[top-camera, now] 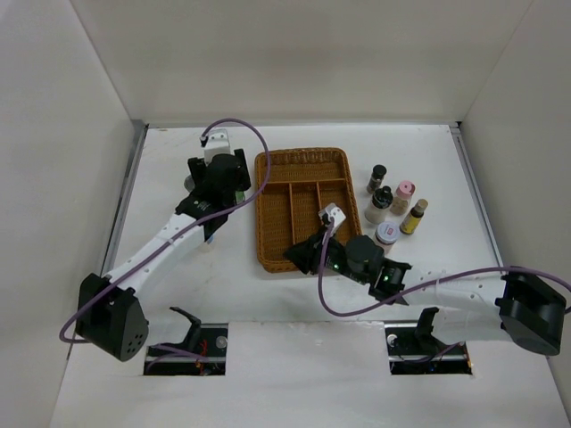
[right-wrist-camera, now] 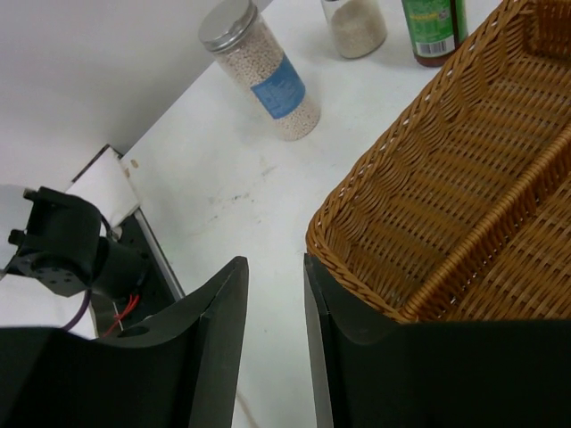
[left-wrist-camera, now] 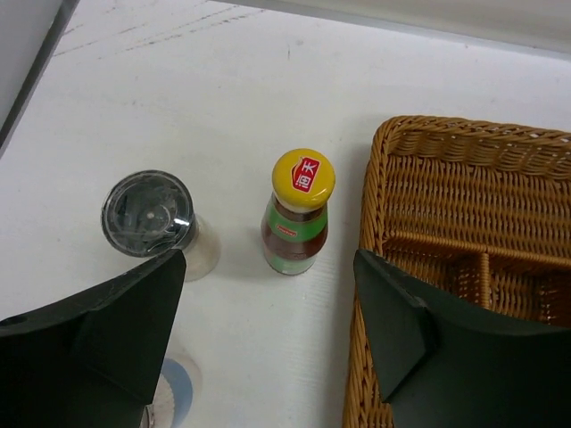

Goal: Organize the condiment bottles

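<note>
Wicker tray (left-wrist-camera: pixel 428 134) sits just right of my left hand (left-wrist-camera: pixel 269 256). The yellow-capped bottle (left-wrist-camera: pixel 299 214) stands upright on the table (left-wrist-camera: pixel 178 89) just ahead, lined up between my fingers but untouched. That hand is open and grips nothing. A clear shaker (left-wrist-camera: pixel 150 214) stands just left of the bottle, close by my left finger.

To take the bottle well, I judge I should come lower and centre on it, so both fingers meet its body below the cap. The left finger must stay off the shaker and the right one off the tray rim, and I should close squarely so it doesn't tip.

My right hand (right-wrist-camera: pixel 275 267) hangs beside the tray's corner, fingers almost together on nothing. A silver-lidded jar (right-wrist-camera: pixel 263 76) stands ahead and left of it. The other bottles (top-camera: pixel 402 196) cluster beyond the tray.
</note>
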{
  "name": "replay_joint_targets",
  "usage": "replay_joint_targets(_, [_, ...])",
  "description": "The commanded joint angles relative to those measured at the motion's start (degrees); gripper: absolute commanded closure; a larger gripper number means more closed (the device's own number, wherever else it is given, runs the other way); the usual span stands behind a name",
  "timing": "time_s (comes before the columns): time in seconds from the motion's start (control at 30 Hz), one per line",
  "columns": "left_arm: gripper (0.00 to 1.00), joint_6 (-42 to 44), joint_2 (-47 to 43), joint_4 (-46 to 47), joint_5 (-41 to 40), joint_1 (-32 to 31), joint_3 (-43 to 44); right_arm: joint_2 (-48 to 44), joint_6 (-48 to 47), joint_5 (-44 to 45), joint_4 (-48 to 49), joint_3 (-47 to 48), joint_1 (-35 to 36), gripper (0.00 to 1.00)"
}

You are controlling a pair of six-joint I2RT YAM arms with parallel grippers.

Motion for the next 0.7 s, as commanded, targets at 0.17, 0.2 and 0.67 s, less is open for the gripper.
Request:
replay_joint_targets(0.17, [0.25, 2.4, 4.9, 3.0, -0.5, 0.2, 7.7, -0.9, -0.5, 1.5, 4.1, -0.4, -0.4, 0.58])
replay_joint_targets(0.2, [0.26, 2.4, 5.6, 2.9, -0.5, 0.4, 8.4, -0.9, -0.5, 1.6, 4.0, -0.4, -0.4, 0.58])
replay_joint_targets(0.67, [0.48, 2.5, 14.0, 4.6, -0.7, 2.5, 10.5, -0.9, -0.7, 2.4, 3.4, -0.6, -1.4, 0.56])
